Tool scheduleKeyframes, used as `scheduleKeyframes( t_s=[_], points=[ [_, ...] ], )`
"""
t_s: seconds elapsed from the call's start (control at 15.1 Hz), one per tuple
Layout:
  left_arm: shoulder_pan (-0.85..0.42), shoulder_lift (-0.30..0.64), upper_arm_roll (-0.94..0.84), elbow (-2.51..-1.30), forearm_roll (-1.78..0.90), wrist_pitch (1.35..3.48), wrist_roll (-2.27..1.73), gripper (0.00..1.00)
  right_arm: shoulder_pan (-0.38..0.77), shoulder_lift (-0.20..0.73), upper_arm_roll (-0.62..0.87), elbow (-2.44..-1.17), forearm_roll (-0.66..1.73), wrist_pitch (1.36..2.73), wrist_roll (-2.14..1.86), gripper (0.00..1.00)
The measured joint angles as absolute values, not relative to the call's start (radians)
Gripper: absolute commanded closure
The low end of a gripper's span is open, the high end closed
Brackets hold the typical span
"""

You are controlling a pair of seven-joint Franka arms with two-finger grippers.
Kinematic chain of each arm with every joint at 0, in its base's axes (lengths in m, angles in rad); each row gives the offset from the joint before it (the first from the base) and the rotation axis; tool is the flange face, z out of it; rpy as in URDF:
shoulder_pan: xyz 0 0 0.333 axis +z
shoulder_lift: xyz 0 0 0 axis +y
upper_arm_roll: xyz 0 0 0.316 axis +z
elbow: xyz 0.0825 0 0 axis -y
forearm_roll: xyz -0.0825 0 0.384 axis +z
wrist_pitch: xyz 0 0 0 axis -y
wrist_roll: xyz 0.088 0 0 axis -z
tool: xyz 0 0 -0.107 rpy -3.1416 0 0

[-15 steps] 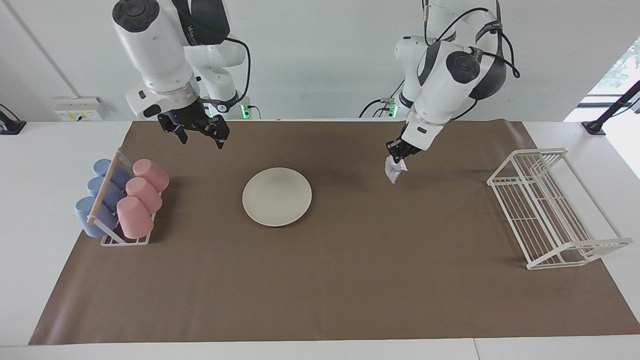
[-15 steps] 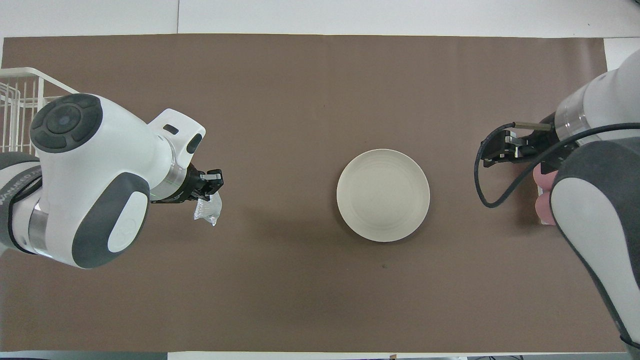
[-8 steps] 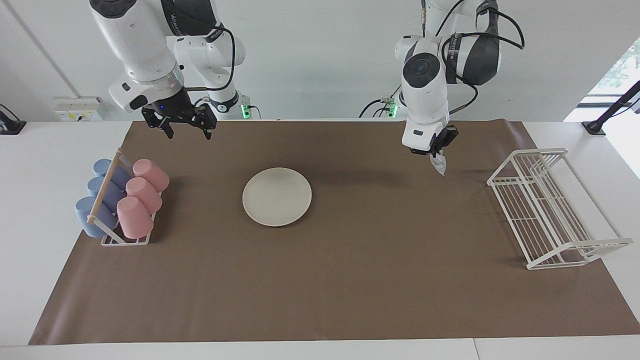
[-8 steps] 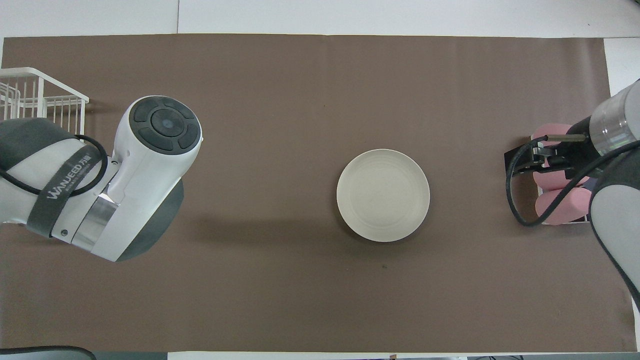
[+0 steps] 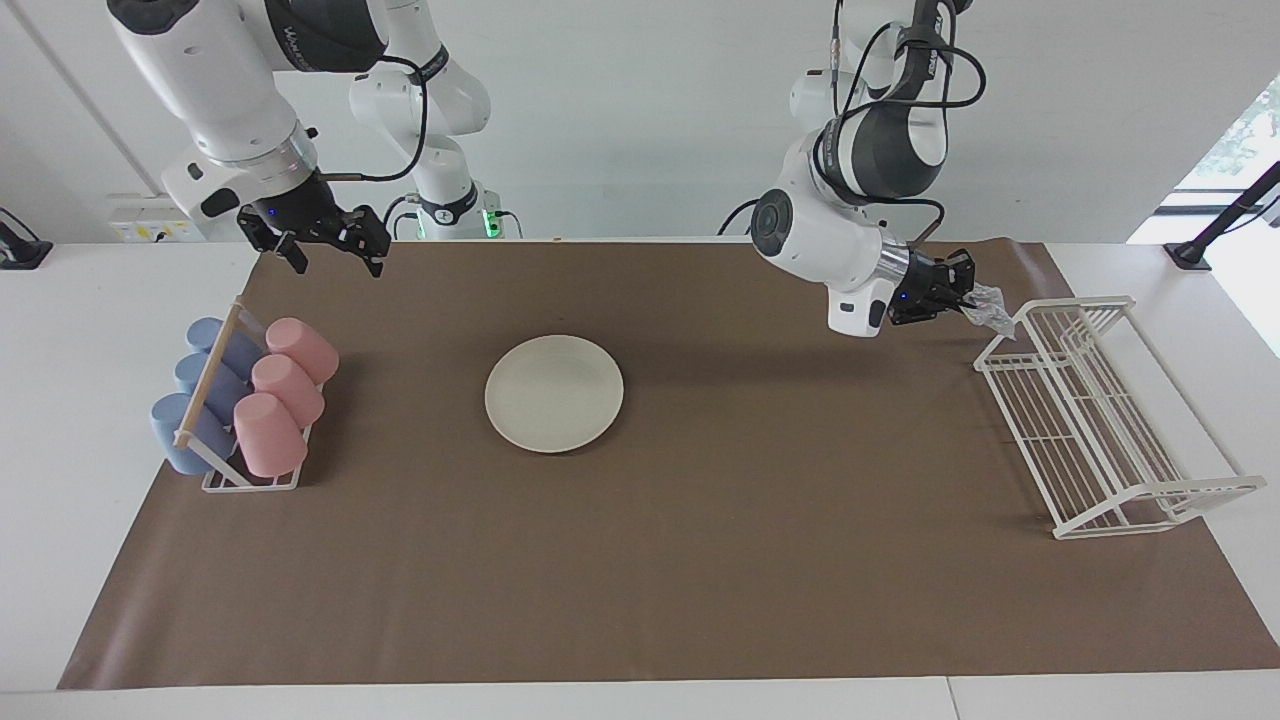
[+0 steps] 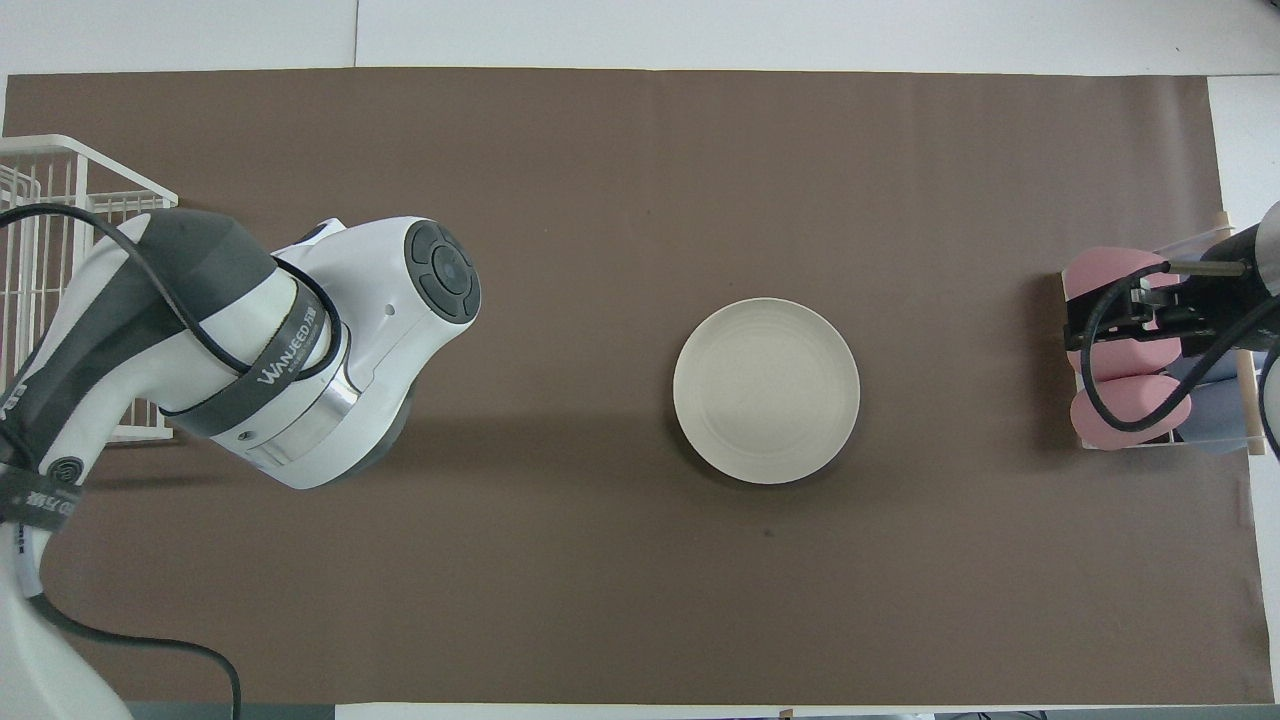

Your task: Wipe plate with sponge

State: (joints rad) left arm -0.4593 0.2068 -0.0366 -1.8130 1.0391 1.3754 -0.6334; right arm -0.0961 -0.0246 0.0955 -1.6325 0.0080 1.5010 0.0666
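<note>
The cream-white plate (image 5: 554,393) lies flat on the brown mat mid-table, and it shows bare in the overhead view (image 6: 766,390). My left gripper (image 5: 968,292) is shut on the small silvery sponge (image 5: 992,308) and holds it in the air, sideways, over the edge of the white wire rack, well away from the plate. In the overhead view the left arm hides that gripper and the sponge. My right gripper (image 5: 335,262) is open and empty, raised over the mat's edge by the cup rack; it also shows in the overhead view (image 6: 1085,325).
A white wire rack (image 5: 1100,420) stands at the left arm's end of the table and shows partly in the overhead view (image 6: 60,200). A cup rack (image 5: 245,400) with pink and blue cups lying in it stands at the right arm's end.
My left gripper has swung with the sponge away from the plate to the wire rack and turned sideways. My right gripper has risen and moved toward the cup rack.
</note>
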Motion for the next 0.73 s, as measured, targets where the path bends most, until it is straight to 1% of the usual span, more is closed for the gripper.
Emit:
scheduleKeyframes(
  t_s=[0.2, 0.33, 0.53, 0.73],
  points=[
    [-0.401, 0.3, -0.031, -1.812, 1.189, 1.415, -0.633, 1.0, -0.139, -0.025, 0.094, -1.633, 0.008, 1.501, -0.018, 0.0],
    [-0.336, 0.337, -0.029, -1.81, 1.242, 1.487, -0.633, 1.0, -0.138, -0.025, 0.096, -1.633, 0.008, 1.501, -0.023, 0.0],
    [-0.26, 0.351, -0.026, -1.807, 1.252, 1.598, -0.633, 1.0, -0.135, -0.025, 0.101, -1.633, 0.008, 1.501, -0.023, 0.0],
    [-0.223, 0.351, -0.026, -1.807, 1.252, 1.654, -0.632, 1.0, -0.133, -0.025, 0.107, -1.633, 0.008, 1.501, -0.023, 0.0]
  ],
)
